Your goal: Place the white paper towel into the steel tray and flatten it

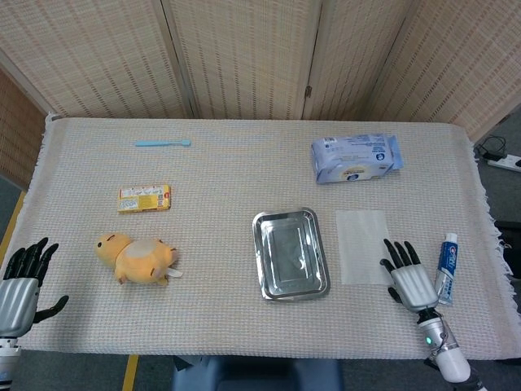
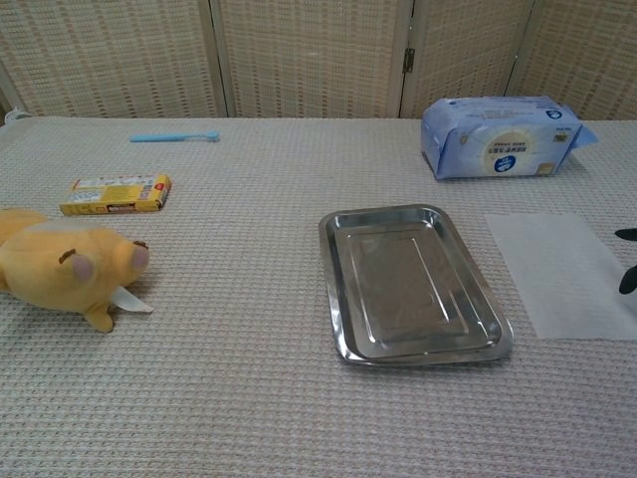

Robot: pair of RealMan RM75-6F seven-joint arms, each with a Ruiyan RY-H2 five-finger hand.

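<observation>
Lying flat on the table (image 1: 244,326), just right of the tray (image 1: 290,254) and apart from it: the towel (image 1: 363,246). Sitting bare, holding nothing: the tray, showing only reflections. Down at the towel's near right corner with fingers spread, gripping nothing: the right hand (image 1: 409,278). Waiting at the far left table edge, fingers apart, holding nothing: the left hand (image 1: 19,281).

the chest view's right edge cuts off the right hand (image 2: 627,261), leaving only dark fingertips. the head view's lower left edge cuts the left hand (image 1: 19,281) at its wrist.
</observation>
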